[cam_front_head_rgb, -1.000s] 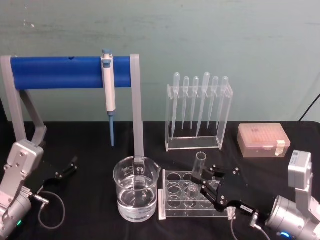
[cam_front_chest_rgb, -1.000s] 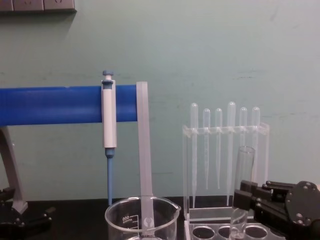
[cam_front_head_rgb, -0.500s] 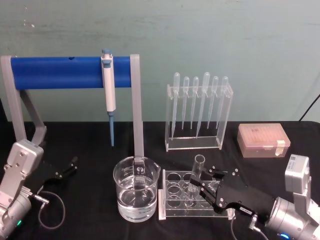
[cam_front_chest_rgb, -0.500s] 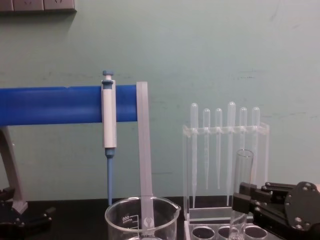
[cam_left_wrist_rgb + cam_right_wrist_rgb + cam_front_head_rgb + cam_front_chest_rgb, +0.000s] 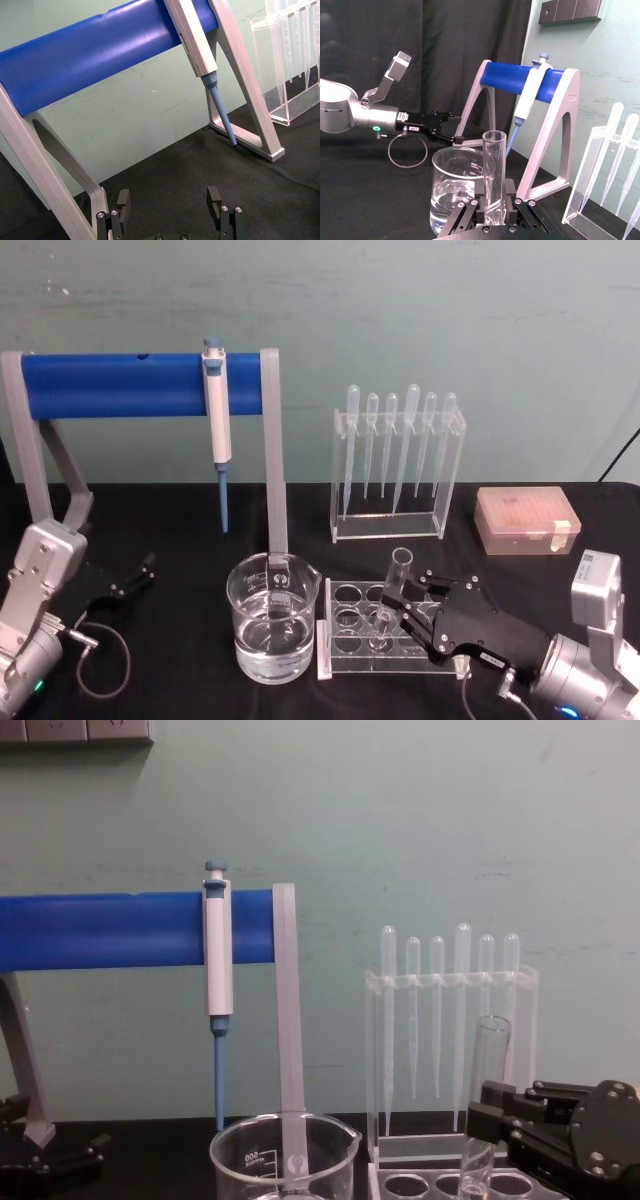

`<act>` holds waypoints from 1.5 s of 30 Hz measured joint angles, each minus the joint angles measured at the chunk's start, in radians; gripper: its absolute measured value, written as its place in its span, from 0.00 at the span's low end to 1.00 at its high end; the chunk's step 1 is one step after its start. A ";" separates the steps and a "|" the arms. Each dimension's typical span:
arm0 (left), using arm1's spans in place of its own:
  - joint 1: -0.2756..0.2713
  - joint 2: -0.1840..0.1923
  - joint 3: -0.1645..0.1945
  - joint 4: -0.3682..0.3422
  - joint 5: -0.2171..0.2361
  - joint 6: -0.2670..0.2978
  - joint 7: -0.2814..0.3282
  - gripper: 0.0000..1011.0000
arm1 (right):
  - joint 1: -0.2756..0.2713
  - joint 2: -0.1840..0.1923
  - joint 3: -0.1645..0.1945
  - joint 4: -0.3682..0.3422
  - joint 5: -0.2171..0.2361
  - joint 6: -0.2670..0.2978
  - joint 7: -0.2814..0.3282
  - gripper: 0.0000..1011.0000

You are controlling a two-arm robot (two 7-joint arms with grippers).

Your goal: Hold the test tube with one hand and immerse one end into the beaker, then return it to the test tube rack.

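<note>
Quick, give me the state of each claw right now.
Left claw: open, holding nothing, parked low near the blue stand.
Right claw: closed on the test tube, which stands upright in the clear rack beside the beaker.

We log: test tube (image 5: pixel 493 170) upright, clamped low between right gripper (image 5: pixel 493 212) fingers (image 5: pixel 510 198). Beaker (image 5: pixel 456 192) just beyond tube, part-filled with clear liquid. Left gripper (image 5: pixel 451 129) farther off past beaker, above black cloth. Blue-barred stand (image 5: pixel 520 82) carrying pipettor (image 5: pixel 529 94). Clear rack (image 5: pixel 595 170) with pipettes (image 5: pixel 615 150) at frame edge.
</note>
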 joint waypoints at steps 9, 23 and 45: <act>0.000 0.000 0.000 0.000 0.000 0.000 0.000 0.99 | -0.001 -0.004 0.004 0.005 -0.007 -0.004 -0.005 0.24; 0.000 0.000 0.000 0.000 0.000 0.000 0.000 0.99 | -0.001 -0.016 0.010 0.031 0.000 -0.019 0.001 0.24; 0.000 0.000 0.000 0.000 0.000 0.000 0.000 0.99 | 0.001 -0.030 0.013 0.054 0.009 -0.026 0.007 0.24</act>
